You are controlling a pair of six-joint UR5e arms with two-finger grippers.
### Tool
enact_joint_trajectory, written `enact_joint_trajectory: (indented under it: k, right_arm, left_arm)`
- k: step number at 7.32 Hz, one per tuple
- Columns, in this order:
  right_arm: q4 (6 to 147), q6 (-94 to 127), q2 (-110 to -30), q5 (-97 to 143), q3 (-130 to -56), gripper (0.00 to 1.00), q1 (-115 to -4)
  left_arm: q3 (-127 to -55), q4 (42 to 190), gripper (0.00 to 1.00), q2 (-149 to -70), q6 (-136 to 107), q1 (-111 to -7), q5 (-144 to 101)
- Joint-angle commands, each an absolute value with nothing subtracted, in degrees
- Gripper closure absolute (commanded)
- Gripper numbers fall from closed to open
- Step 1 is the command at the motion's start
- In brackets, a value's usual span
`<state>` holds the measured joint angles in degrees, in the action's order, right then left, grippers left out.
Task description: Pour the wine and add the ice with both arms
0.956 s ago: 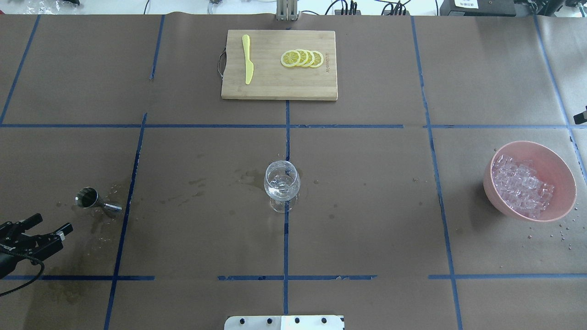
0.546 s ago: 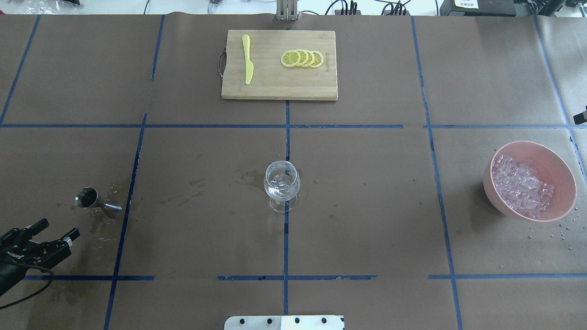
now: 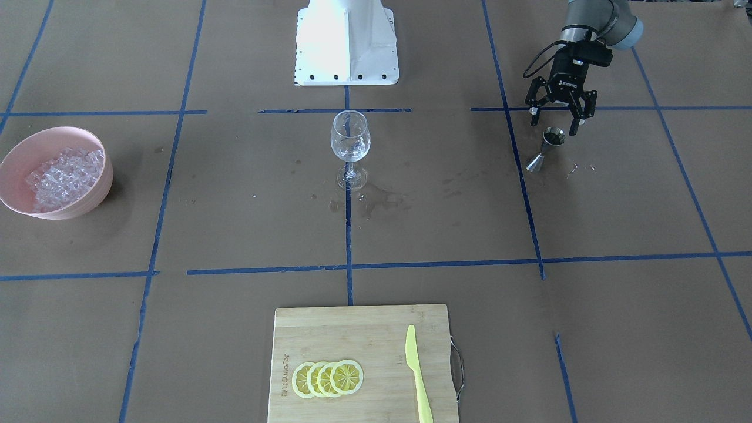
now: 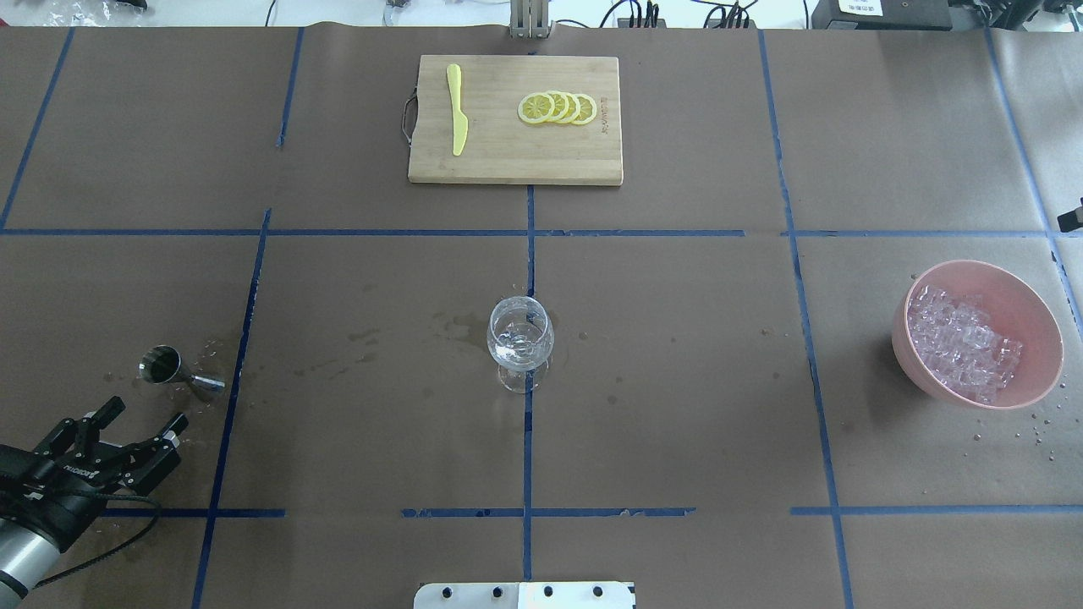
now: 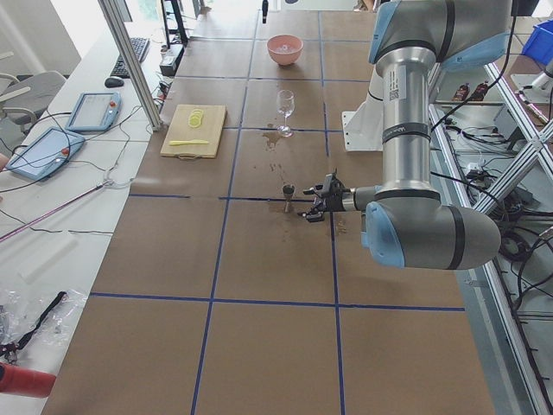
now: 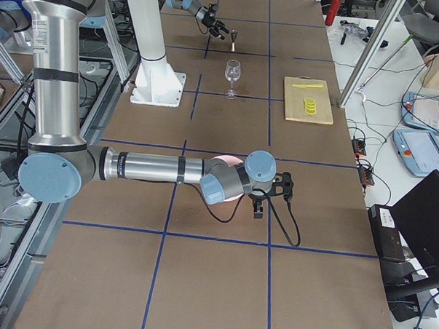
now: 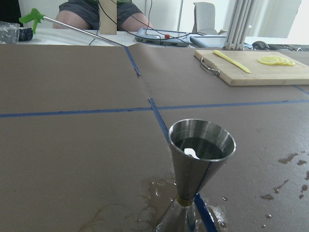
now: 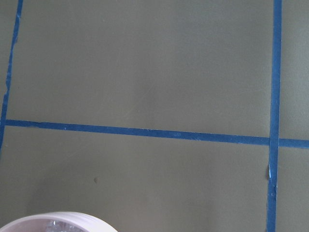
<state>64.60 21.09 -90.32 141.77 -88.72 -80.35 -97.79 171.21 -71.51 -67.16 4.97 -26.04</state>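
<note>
The steel jigger (image 4: 173,373) stands on the brown paper at the left. My left gripper (image 4: 145,414) is open and empty, low over the table just short of the jigger (image 3: 546,147); it also shows in the front view (image 3: 556,125). The wine glass (image 4: 520,338) stands upright at the table's middle. The ice (image 4: 960,342) is heaped in a pink bowl (image 4: 1036,313) at the right. My right gripper (image 6: 265,201) shows only in the right side view, beside the bowl; it is open.
A wooden cutting board (image 4: 499,161) with lemon slices (image 4: 558,107) and a yellow knife (image 4: 457,110) lies at the far middle. Wet stains (image 4: 461,326) mark the paper near the glass and jigger. The white pedestal (image 3: 346,41) stands at the robot's edge.
My left gripper has moved right, closer to the jigger, and more of its arm has come into view. It stays open. Nothing else has moved.
</note>
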Motion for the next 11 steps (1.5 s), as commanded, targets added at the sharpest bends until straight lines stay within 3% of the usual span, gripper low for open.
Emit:
enact_joint_trajectory:
  k: [1,9,10,11]
  right_arm:
    - [64.51,21.09,-90.35,142.56,-88.86,0.0,-80.42]
    - [64.51,21.09,-90.7,142.56,-89.21,0.0,-80.42]
    - [64.51,21.09,-90.7,142.56,-89.3,0.0,-80.42]
    - [64.51,21.09,-90.7,142.56,-89.3,0.0,-80.42]
  left_arm:
    - [-96.43,170.68,0.01,-73.56,-67.06,4.92,-22.5]
    - [-88.43,169.89,0.07,-80.59,-64.6,-1.05,-22.59]
    - [-88.24,169.89,0.11,-80.86,-64.51,-1.14,-22.59]
    - [-88.24,169.89,0.21,-80.86,-64.51,-1.14,-22.59]
